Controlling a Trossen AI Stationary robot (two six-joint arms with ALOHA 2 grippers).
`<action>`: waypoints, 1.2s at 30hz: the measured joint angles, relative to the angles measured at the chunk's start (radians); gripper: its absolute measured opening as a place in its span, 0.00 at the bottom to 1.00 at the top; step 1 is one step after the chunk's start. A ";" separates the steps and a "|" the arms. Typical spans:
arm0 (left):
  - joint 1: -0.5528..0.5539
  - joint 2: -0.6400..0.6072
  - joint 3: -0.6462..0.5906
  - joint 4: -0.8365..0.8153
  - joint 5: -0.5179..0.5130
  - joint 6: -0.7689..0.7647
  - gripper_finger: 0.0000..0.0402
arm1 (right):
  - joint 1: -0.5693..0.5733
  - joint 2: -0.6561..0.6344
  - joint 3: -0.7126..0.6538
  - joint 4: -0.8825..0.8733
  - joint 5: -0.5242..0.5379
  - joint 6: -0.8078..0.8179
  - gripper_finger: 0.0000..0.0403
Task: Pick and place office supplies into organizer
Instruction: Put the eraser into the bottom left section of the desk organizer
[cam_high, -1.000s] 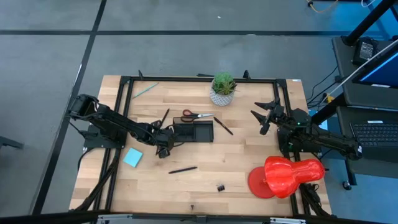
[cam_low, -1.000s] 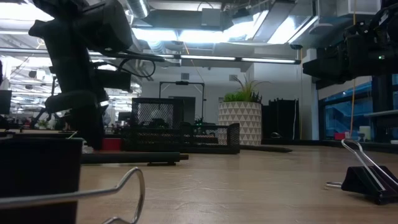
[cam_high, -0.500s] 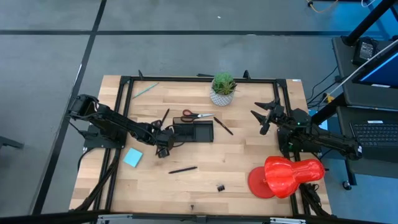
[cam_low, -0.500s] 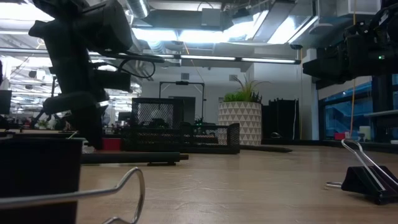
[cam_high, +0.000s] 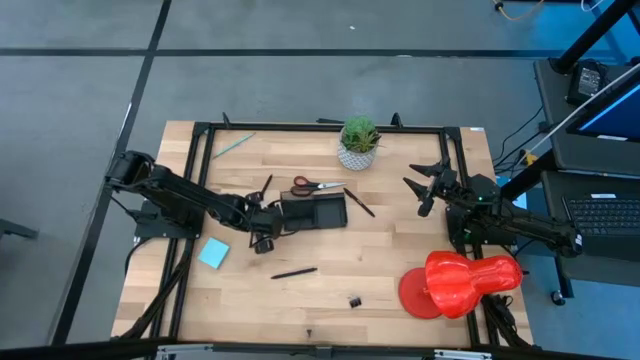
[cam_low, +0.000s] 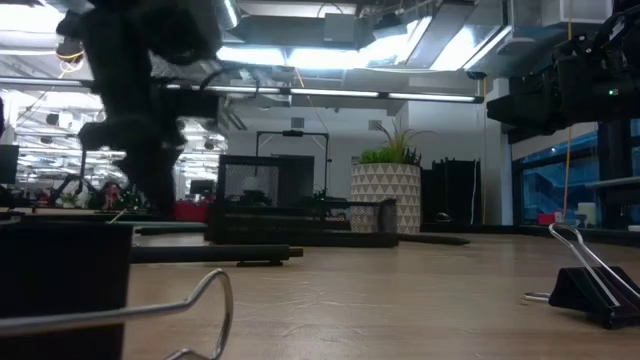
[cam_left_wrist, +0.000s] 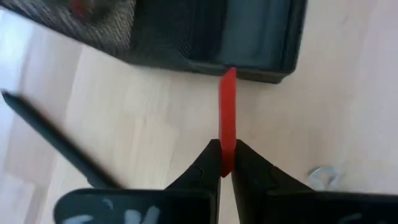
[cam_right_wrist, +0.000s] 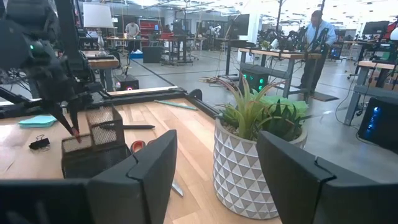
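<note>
- The organizer (cam_high: 312, 211) is a low black mesh tray near the middle of the counter (cam_high: 390, 280); the left wrist view shows its near wall (cam_left_wrist: 186, 37) close ahead of the left tool.
- The left tool (cam_left_wrist: 222, 163) is nearly closed, its two dark fingers (cam_left_wrist: 208, 163) pinching a thin red strip-like item (cam_left_wrist: 227, 112) that stands out forward, its far tip at the organizer's wall. From above, this tool (cam_high: 266, 226) sits just beside the organizer's left end.
- What the red item is cannot be told from these views.
- Red-handled scissors (cam_high: 312, 185) lie on the counter just behind the organizer, toward the plant.
- A thin dark pen (cam_high: 360, 203) lies slanted just right of the organizer; another dark pen (cam_high: 294, 271) lies in front of it, well apart.
- A light blue notepad (cam_high: 213, 252) lies near the left edge, in front of the left arm.
- A green pencil (cam_high: 232, 144) lies near the far left corner.
- A small black clip (cam_high: 354, 300) rests toward the front edge; the low view shows a binder clip (cam_low: 585, 285) close to the camera.
- The potted plant (cam_high: 359, 143) stands at the far edge.
- The right tool (cam_high: 424, 185) waits on the right side, held above the counter with its fingers (cam_right_wrist: 140, 180) spread wide and nothing between them.
- A large red plastic object (cam_high: 460, 281) sits at the front right corner.
</note>
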 joint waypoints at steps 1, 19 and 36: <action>0.000 -0.005 0.012 0.000 0.000 0.012 0.04 | 0.000 0.000 0.000 0.000 0.000 0.000 0.56; 0.000 -0.007 0.134 0.143 0.006 0.198 0.04 | 0.000 0.000 0.000 0.000 0.000 -0.003 0.56; 0.073 0.086 0.134 0.175 0.009 0.228 0.04 | 0.000 0.000 0.000 0.000 0.000 -0.003 0.56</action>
